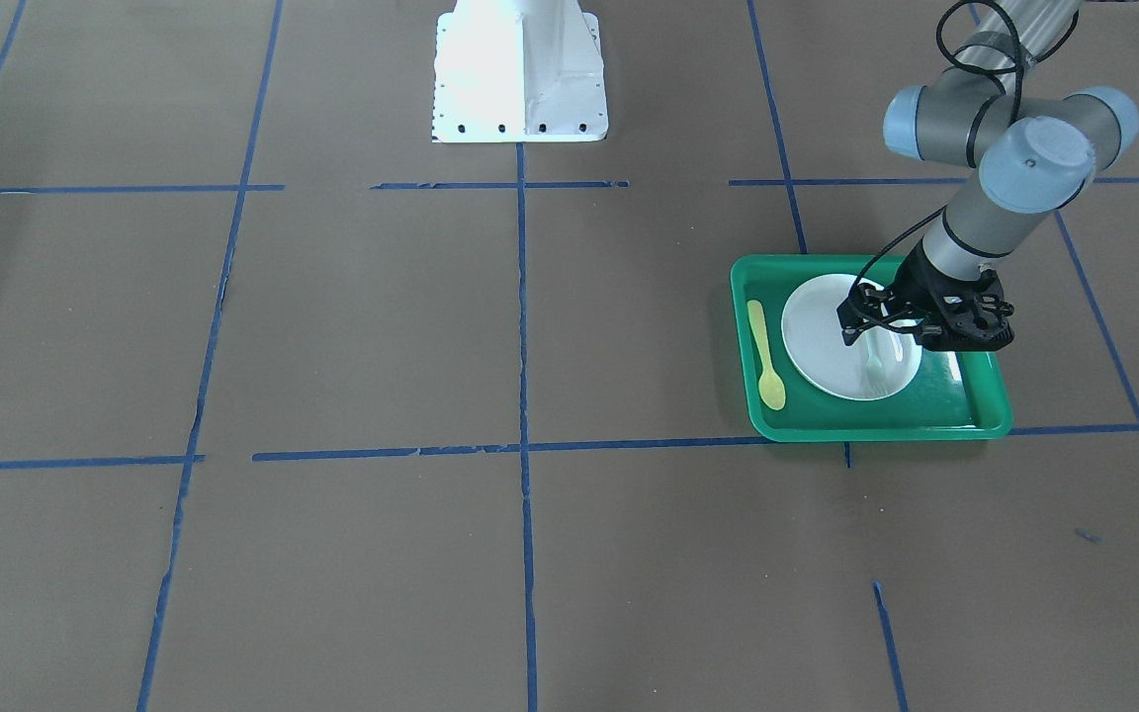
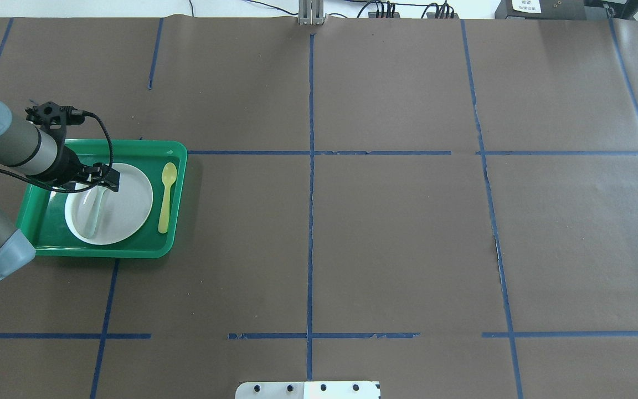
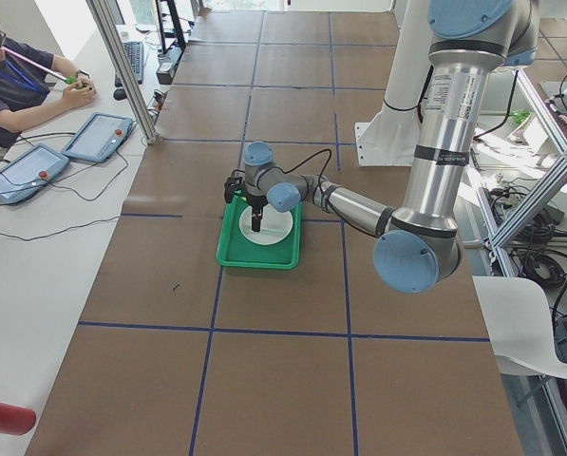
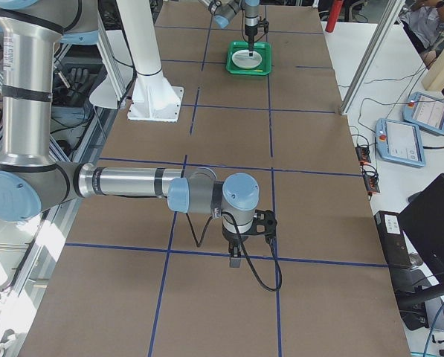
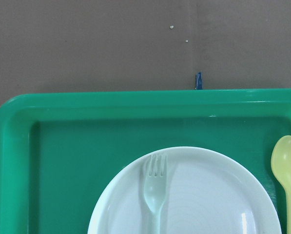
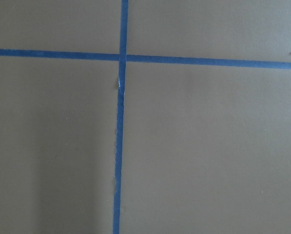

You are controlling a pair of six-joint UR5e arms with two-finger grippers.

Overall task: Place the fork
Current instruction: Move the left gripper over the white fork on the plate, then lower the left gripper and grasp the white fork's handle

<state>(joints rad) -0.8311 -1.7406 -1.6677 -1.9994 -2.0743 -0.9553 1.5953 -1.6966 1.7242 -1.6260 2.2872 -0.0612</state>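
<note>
Two jaws apart | left gripper (image 1: 879, 336) above fork (image 1: 874, 374) | fork flat on plate (image 1: 812, 341) in green tray (image 1: 876, 432)

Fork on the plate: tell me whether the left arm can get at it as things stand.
Probably yes. The left gripper hangs right above the fork, which lies bare on the white plate; the yellow spoon sits apart on the tray.

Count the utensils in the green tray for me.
2. The fork lies on the white plate; the yellow spoon lies on the green tray beside the plate. The left gripper hides a bit of the plate.
</note>
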